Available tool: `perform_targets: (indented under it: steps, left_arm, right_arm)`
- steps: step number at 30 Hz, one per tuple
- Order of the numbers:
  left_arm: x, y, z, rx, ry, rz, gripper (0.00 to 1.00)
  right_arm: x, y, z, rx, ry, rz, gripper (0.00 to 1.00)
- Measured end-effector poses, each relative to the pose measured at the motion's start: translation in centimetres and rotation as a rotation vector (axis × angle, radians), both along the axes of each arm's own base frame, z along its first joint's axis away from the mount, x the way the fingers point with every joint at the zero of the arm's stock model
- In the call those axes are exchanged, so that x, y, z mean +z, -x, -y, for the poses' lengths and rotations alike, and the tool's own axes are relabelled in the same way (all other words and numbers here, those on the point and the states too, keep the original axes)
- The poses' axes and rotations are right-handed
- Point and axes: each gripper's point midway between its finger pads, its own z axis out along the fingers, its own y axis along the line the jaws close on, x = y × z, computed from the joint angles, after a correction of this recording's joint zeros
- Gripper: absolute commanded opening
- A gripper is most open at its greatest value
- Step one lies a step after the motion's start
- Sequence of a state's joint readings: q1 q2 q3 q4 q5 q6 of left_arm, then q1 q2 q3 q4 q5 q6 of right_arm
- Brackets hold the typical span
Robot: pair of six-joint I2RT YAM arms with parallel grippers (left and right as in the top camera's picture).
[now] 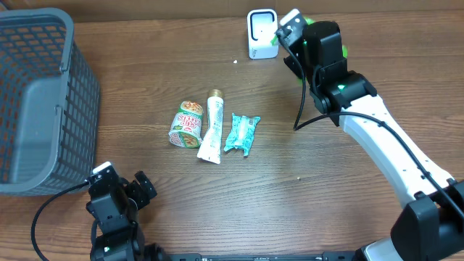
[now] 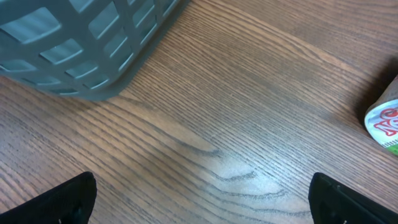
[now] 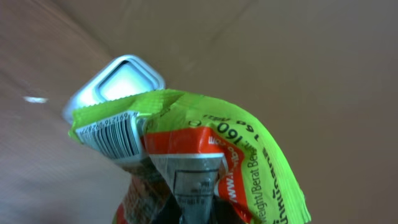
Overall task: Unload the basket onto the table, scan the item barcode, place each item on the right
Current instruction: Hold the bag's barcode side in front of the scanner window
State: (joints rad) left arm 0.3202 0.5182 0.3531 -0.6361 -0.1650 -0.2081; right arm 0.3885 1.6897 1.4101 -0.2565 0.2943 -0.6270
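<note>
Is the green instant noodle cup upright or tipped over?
Tipped: the green noodle cup lies on its side, printed wall facing up.

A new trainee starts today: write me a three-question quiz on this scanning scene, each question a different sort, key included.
1. True or false: the left pincer is open and empty.
2. The right pincer is shut on which item? A) cup noodle B) green packet C) tube
3. Fill in: the green packet is held beside the white ____.
Key: 1 true; 2 B; 3 scanner.
</note>
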Motion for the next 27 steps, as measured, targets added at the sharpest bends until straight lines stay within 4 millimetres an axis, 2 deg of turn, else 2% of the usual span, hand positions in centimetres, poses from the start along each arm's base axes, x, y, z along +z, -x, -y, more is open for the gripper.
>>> perform_targets:
  steps: [5, 7, 13, 15, 22, 27]
  left_arm:
    - [0.0, 0.0, 0.0, 0.0, 0.0, 0.0, 1.0]
    - [0.0, 0.0, 0.0, 0.0, 0.0, 0.0, 0.99]
    - [0.0, 0.0, 0.0, 0.0, 0.0, 0.0, 1.0]
    - [0.0, 0.0, 0.0, 0.0, 0.0, 0.0, 0.99]
    - [0.0, 0.0, 0.0, 0.0, 0.0, 0.001, 0.99]
    - [0.0, 0.0, 0.0, 0.0, 0.0, 0.001, 1.0]
  right_arm:
    - [2.8, -3.6, -0.1, 0.055, 0.287, 0.231, 0.04]
    - [2.4, -5.2, -0.2, 0.049, 0.373, 0.289, 0.04]
    - [1.5, -8.4, -1.2, 0.024, 0.478, 0.462, 0.04]
    - [0.6, -9.1, -1.5, 0.031, 0.517, 0.494, 0.04]
    - [-6.3, -10.8, -2.8, 0.103, 0.642, 0.465, 0.04]
    - [-9.7, -11.6, -3.5, 0.148, 0.66, 0.448, 0.04]
